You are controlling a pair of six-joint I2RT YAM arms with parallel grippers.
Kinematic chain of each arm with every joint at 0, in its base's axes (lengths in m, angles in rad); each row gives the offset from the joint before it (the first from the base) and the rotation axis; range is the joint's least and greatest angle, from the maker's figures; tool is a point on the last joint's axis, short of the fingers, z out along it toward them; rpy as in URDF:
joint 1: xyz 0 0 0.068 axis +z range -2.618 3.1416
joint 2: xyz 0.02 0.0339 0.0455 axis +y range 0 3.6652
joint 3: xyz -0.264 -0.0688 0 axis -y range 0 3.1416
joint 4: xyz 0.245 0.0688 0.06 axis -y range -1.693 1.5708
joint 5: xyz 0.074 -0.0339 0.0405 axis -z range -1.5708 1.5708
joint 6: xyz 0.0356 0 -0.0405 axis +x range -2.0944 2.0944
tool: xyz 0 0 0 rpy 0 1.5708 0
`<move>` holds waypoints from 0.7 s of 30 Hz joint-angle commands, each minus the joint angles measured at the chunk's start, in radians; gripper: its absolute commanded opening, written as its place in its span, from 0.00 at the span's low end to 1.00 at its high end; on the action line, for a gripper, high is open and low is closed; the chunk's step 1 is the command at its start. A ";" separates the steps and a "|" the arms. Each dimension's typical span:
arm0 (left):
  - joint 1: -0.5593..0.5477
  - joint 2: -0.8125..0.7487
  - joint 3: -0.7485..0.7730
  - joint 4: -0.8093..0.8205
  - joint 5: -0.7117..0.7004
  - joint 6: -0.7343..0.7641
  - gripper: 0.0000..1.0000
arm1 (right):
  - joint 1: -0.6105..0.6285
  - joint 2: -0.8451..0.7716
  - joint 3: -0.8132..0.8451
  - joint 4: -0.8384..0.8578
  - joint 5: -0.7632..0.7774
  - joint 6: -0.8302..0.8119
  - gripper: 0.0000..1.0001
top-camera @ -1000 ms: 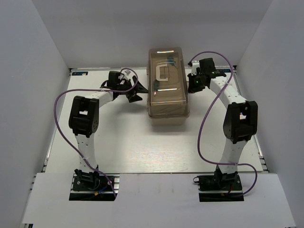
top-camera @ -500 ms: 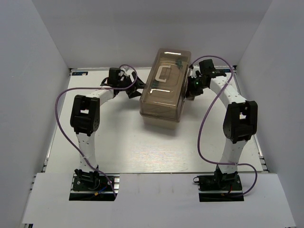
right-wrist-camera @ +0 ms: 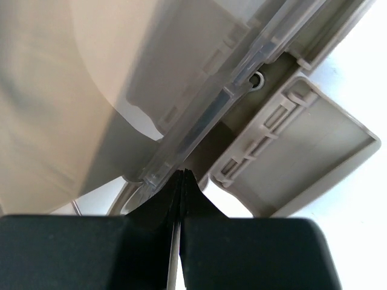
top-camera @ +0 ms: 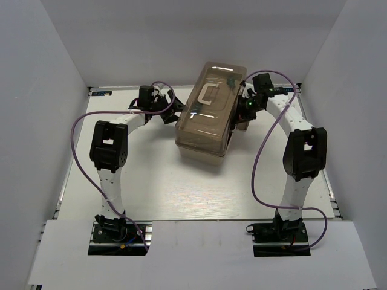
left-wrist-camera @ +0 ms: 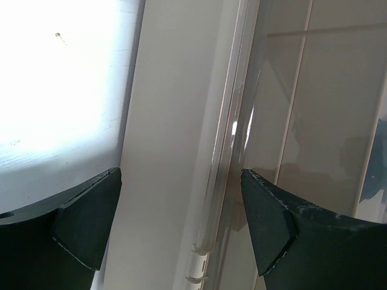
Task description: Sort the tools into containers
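The beige toolbox [top-camera: 204, 124] lies askew at the table's middle back, its translucent brown lid [top-camera: 211, 106] down and its pale handle [top-camera: 208, 95] on top. A green-handled tool [top-camera: 230, 80] shows faintly through the lid; another teal-green thing shows nearer the left side. My left gripper [top-camera: 173, 110] is open against the box's left side; in the left wrist view [left-wrist-camera: 180, 181] its jaws straddle the seam between lid [left-wrist-camera: 314, 121] and base [left-wrist-camera: 175, 121]. My right gripper [top-camera: 243, 109] is shut and empty, its tip [right-wrist-camera: 181, 175] pressed at the lid's edge [right-wrist-camera: 211, 115] beside an open latch flap [right-wrist-camera: 302, 157].
White walls enclose the table on three sides. Purple cables [top-camera: 257, 163] loop from both arms. The arm bases [top-camera: 118, 232] sit at the near edge.
The toolbox has turned: its near end swung left and its far end right. Both grippers were already at its sides and have barely shifted.
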 commanded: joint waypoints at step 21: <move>-0.112 -0.087 -0.082 0.077 0.181 -0.019 0.92 | 0.035 -0.212 -0.176 0.029 -0.176 -0.255 0.34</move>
